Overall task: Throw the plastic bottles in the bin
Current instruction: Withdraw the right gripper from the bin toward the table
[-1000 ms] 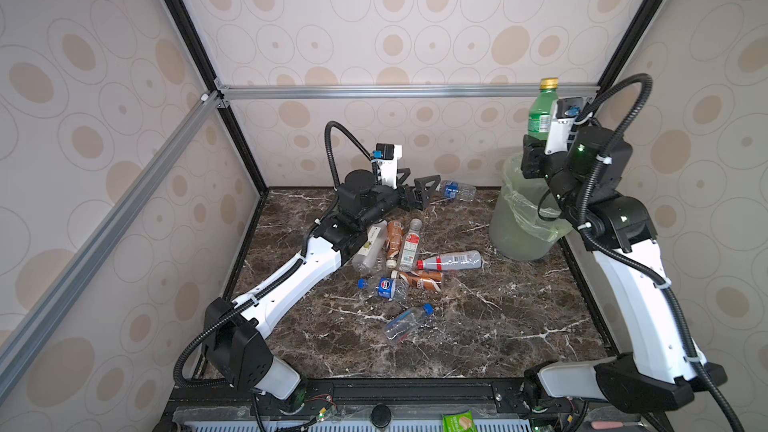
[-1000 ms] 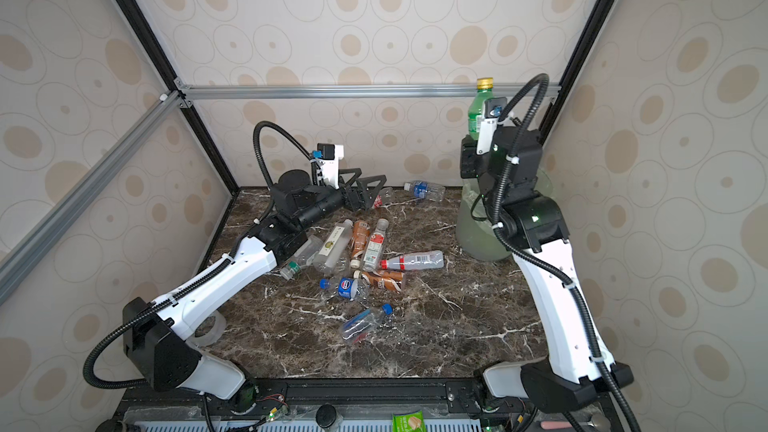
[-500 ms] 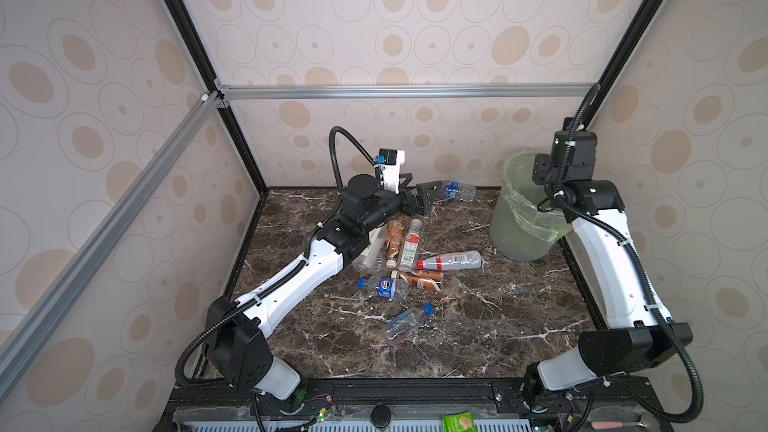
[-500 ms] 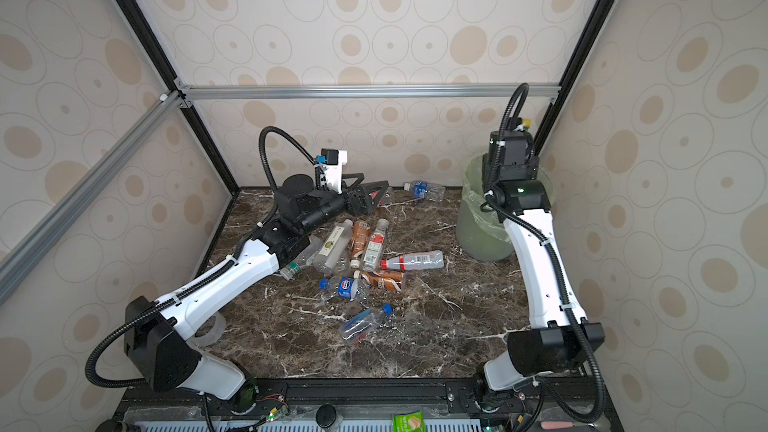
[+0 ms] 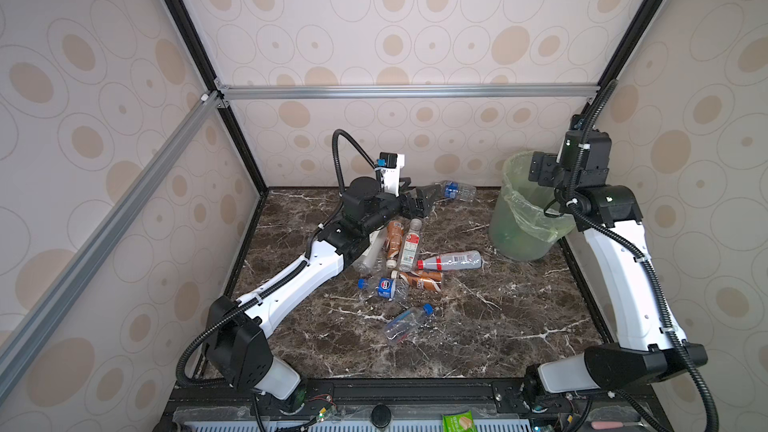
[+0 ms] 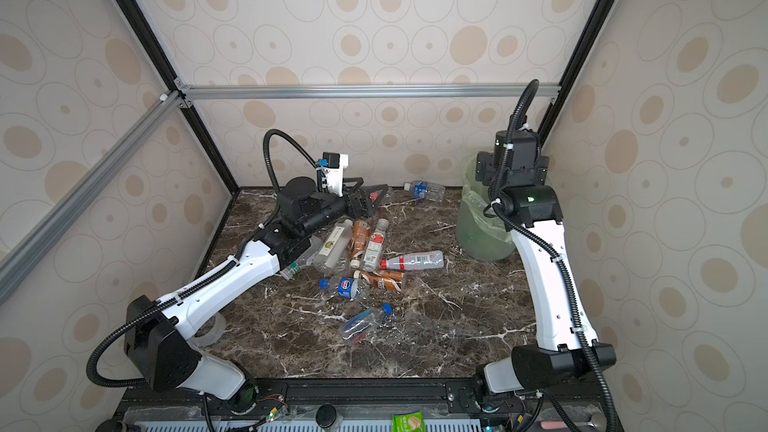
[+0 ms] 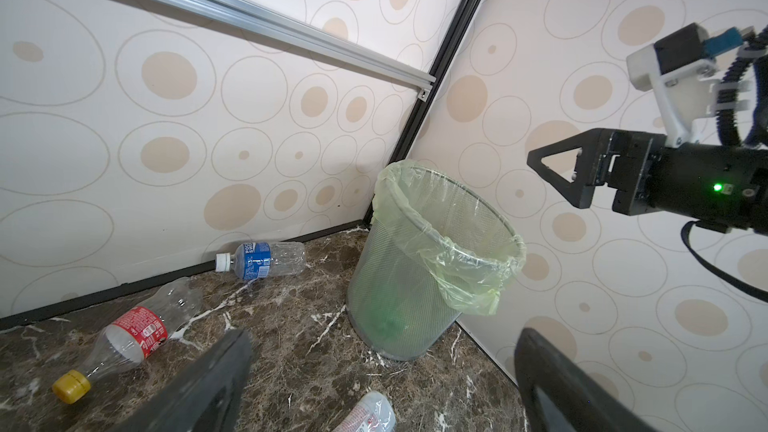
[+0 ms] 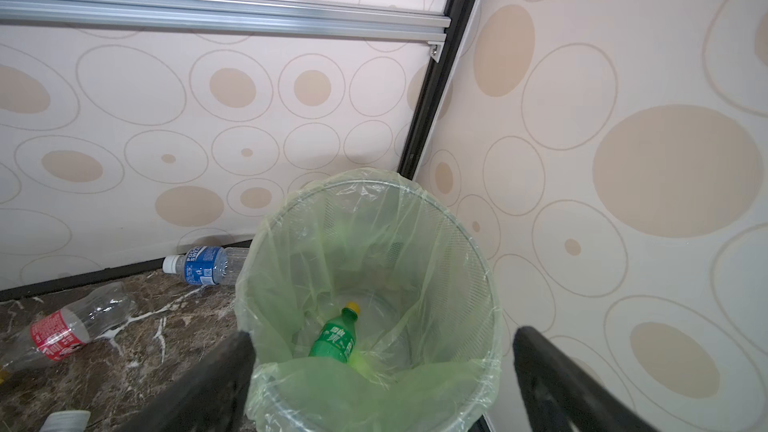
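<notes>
The bin (image 5: 523, 218) (image 6: 478, 226) stands in the back right corner, lined with a pale green bag. A green bottle (image 8: 334, 336) with a yellow cap lies at its bottom. My right gripper (image 5: 540, 170) (image 8: 382, 336) hangs open and empty just above the rim. Several plastic bottles (image 5: 409, 243) lie in a heap mid-floor. My left gripper (image 5: 424, 197) (image 7: 384, 336) is open and empty, held high. Below it lies a red-label bottle (image 7: 129, 336), and a blue-label bottle (image 7: 262, 259) rests against the back wall.
Patterned walls close in the back and both sides, with an aluminium rail across the back. A clear tape roll (image 6: 212, 328) lies by the left arm's base. Two loose bottles (image 5: 405, 322) (image 5: 384, 286) lie nearer the front.
A second ago my right gripper held the green bottle high above the bin. It has come down a little, opened, and the bottle now lies inside the bin. My left gripper barely moved.
</notes>
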